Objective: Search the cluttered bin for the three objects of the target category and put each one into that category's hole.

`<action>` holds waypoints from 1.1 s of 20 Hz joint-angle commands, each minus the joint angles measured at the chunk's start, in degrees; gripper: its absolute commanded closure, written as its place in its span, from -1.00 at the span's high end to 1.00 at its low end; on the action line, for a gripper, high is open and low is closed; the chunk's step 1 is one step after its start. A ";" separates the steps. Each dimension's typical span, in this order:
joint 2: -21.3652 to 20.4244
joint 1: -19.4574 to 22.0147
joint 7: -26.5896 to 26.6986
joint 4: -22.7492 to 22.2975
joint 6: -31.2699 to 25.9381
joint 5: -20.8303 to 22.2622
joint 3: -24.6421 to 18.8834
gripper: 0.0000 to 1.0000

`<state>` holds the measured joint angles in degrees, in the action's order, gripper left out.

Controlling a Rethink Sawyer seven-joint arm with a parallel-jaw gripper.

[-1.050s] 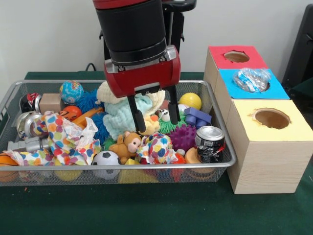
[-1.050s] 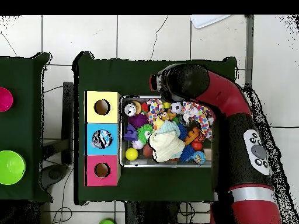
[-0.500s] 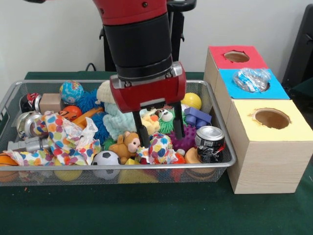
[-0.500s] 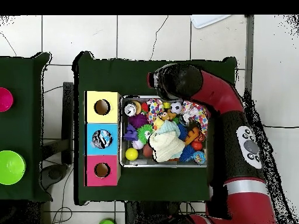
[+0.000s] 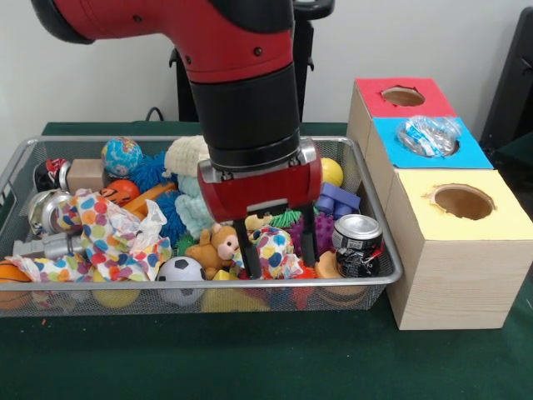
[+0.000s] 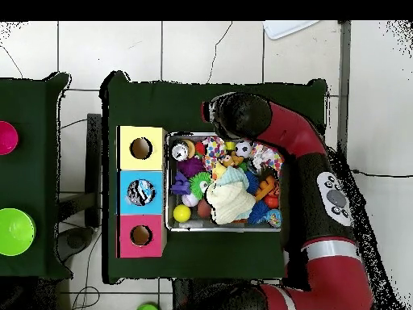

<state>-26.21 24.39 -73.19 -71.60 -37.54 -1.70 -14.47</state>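
My gripper (image 5: 279,243) hangs open low in the wire basket (image 5: 200,285), near its front rim. Its two black fingers (image 5: 249,247) stand on either side of a crumpled polka-dot paper wad (image 5: 275,250). A teddy bear (image 5: 215,246) lies just left of it, a purple spiky ball (image 5: 323,233) and a dented can (image 5: 358,243) to the right. Beside the basket stand the yellow box (image 5: 500,223), the blue box (image 5: 471,155) and the red box (image 5: 375,100), each with a hole. A crushed plastic bottle (image 5: 429,136) rests in the blue hole. In the overhead view the arm (image 6: 242,117) hides the gripper.
The basket also holds a soccer ball (image 5: 181,270), a globe ball (image 5: 122,156), a yellow ball (image 5: 332,171), a blue block (image 5: 338,198), a pale cloth (image 6: 230,202) and more polka-dot paper (image 5: 108,237). A green bowl (image 6: 16,232) and a pink bowl (image 6: 6,137) sit on a separate table.
The gripper has sunk almost straight down, so its open fingers now straddle the polka-dot wad.
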 commanded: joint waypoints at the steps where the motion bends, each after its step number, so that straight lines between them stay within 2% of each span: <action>1: 4.11 -1.10 -5.67 -0.49 -1.35 2.22 -0.06 1.00; 9: 5.32 -1.35 -5.77 -0.77 -2.17 3.53 2.02 1.00; 16: 6.20 -2.44 -6.84 -0.79 -7.38 3.62 4.40 1.00; 22: 4.11 -1.88 -5.27 -3.09 -8.38 4.22 4.46 1.00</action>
<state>-21.93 22.20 -73.19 -71.59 -38.78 0.74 -11.36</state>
